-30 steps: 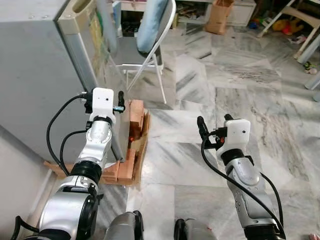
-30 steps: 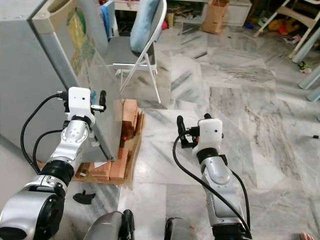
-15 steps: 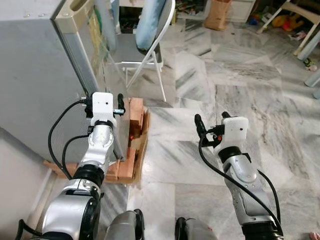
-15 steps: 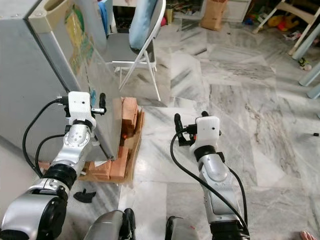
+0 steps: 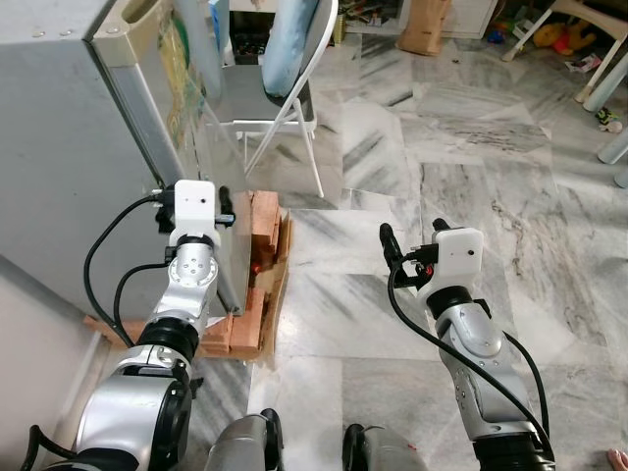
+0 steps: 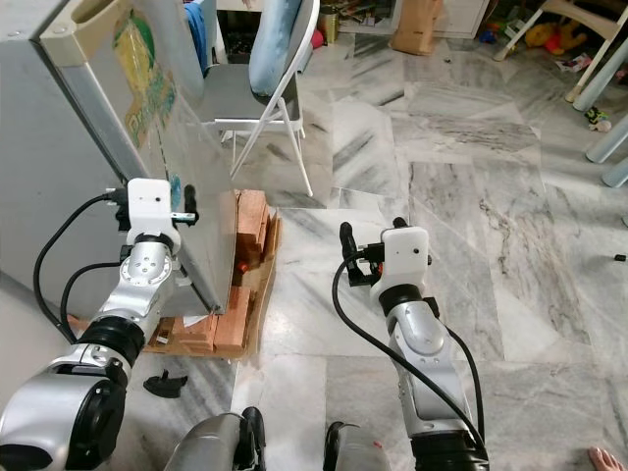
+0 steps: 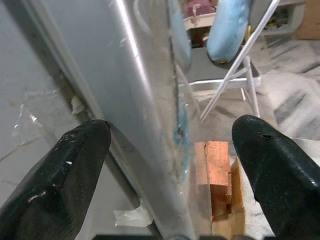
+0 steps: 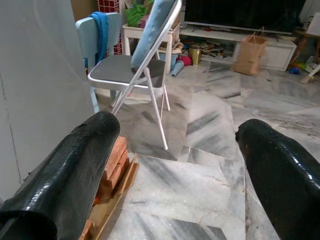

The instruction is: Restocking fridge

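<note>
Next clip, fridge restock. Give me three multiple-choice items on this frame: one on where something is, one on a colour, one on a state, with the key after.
1. Where is the left gripper?
A. At the edge of the fridge door
B. On the chair seat
C. On the paper bag

2. What colour are the bricks beneath the fridge?
A. Grey
B. Orange-red
C. Blue

3. How are the right gripper's fingers?
A. Shut on a bottle
B. Shut on the chair leg
C. Open and holding nothing

Key:
1 A: the left wrist view shows one black finger to each side of the fridge door's edge.
2 B: they lie stacked orange-red at the fridge's foot.
3 C: the right wrist view shows the two fingers wide apart, with the folding chair and marble floor seen between them.
</note>
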Available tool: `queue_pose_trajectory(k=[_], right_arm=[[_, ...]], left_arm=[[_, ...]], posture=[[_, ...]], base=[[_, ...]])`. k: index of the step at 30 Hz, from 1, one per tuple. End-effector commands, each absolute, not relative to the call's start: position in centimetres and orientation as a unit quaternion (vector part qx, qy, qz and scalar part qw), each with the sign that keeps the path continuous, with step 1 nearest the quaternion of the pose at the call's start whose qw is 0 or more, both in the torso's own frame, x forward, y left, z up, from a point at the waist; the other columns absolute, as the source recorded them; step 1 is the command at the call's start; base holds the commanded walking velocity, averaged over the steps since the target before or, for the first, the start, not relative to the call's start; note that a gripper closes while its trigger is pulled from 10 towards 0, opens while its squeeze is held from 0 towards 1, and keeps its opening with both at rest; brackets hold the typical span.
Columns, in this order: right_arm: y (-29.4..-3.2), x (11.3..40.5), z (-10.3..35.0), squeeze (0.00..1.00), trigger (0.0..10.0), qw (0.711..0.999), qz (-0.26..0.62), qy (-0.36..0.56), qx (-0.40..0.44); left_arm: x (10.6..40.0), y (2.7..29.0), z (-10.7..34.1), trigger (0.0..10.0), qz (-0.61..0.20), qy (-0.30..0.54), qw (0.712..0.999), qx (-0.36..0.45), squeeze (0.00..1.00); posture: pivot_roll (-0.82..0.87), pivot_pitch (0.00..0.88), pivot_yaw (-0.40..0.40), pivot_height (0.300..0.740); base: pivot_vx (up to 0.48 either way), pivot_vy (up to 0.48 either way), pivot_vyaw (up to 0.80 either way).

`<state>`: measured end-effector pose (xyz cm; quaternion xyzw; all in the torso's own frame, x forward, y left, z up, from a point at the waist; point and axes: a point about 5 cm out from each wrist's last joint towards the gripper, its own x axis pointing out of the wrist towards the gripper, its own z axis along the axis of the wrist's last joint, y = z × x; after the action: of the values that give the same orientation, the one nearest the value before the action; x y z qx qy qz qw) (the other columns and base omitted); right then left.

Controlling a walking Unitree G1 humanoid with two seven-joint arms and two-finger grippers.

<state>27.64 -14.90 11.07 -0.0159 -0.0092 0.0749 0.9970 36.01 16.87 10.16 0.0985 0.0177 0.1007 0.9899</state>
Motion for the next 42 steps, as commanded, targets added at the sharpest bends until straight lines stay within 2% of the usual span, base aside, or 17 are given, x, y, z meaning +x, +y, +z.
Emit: queue_pose_trajectory(k=[1, 9, 21, 24, 28, 31, 32, 33, 36, 39, 42], right_arm=[[-14.8, 27.8, 11.2, 0.0, 10.0, 0.997, 0.077, -0.01, -0.017], [-14.7, 27.9, 11.1, 0.0, 10.0, 0.997, 0.079, -0.01, -0.017], [-14.8, 27.6, 11.1, 0.0, 10.0, 0.997, 0.08, -0.011, -0.016], [-15.1, 26.9, 10.6, 0.0, 10.0, 0.996, 0.081, 0.001, -0.022], [-15.8, 25.6, 9.9, 0.0, 10.0, 0.996, 0.08, 0.02, -0.026], [-16.3, 24.1, 8.9, 0.0, 10.0, 0.995, 0.082, 0.044, -0.03], [-16.3, 24.1, 8.9, 0.0, 10.0, 0.995, 0.082, 0.044, -0.03], [-16.3, 23.7, 8.6, 0.0, 10.0, 0.995, 0.084, 0.049, -0.03], [-16.2, 23.4, 8.4, 0.0, 10.0, 0.994, 0.087, 0.052, -0.03], [-15.9, 23.6, 8.5, 0.0, 10.0, 0.994, 0.093, 0.048, -0.03], [-15.7, 23.7, 8.5, 0.0, 10.0, 0.994, 0.095, 0.048, -0.03]], left_arm=[[35.7, 17.0, 9.5, 10.0, 0.106, 0.032, 0.988, 0.106, 0.0], [35.9, 16.0, 9.9, 10.0, 0.075, 0.017, 0.994, 0.076, 0.0], [37.5, 15.4, 12.2, 10.0, 0.053, -0.005, 0.995, 0.085, 0.0], [38.2, 13.2, 13.8, 10.0, -0.009, -0.031, 0.994, 0.1, 0.0], [38.1, 8.5, 15.4, 10.0, -0.122, -0.076, 0.984, 0.102, 0.0], [36.7, 3.3, 16.5, 10.0, -0.208, -0.107, 0.97, 0.068, 0.0], [36.7, 3.3, 16.5, 10.0, -0.208, -0.107, 0.97, 0.068, 0.0], [35.8, 1.2, 16.8, 10.0, -0.237, -0.116, 0.963, 0.046, 0.0], [34.6, -1.3, 17.3, 10.0, -0.274, -0.131, 0.952, 0.026, 0.0], [34.7, -1.4, 17.0, 10.0, -0.264, -0.128, 0.955, 0.035, 0.0], [35.8, 0.7, 16.8, 10.0, -0.223, -0.111, 0.968, 0.031, 0.0]], posture=[[0.03, 0.133, 0.007, 0.74], [0.04, 0.133, 0.005, 0.74], [0.03, 0.131, 0.005, 0.74], [0.03, 0.129, 0.002, 0.74], [0.03, 0.128, 0.002, 0.74], [0.03, 0.13, 0.003, 0.74], [0.03, 0.13, 0.003, 0.74], [0.03, 0.13, 0.004, 0.74], [0.02, 0.126, 0.007, 0.74], [0.02, 0.123, 0.011, 0.74], [0.02, 0.121, 0.014, 0.74]], base=[[0.0, 0.0, 0.0], [0.0, 0.0, 0.0], [0.0, 0.0, 0.0], [0.0, 0.0, 0.0], [0.0, 0.0, 0.0], [0.0, 0.0, 0.0], [0.0, 0.0, 0.0], [0.0, 0.0, 0.0], [0.0, 0.0, 0.0], [0.0, 0.0, 0.0], [0.0, 0.0, 0.0]])
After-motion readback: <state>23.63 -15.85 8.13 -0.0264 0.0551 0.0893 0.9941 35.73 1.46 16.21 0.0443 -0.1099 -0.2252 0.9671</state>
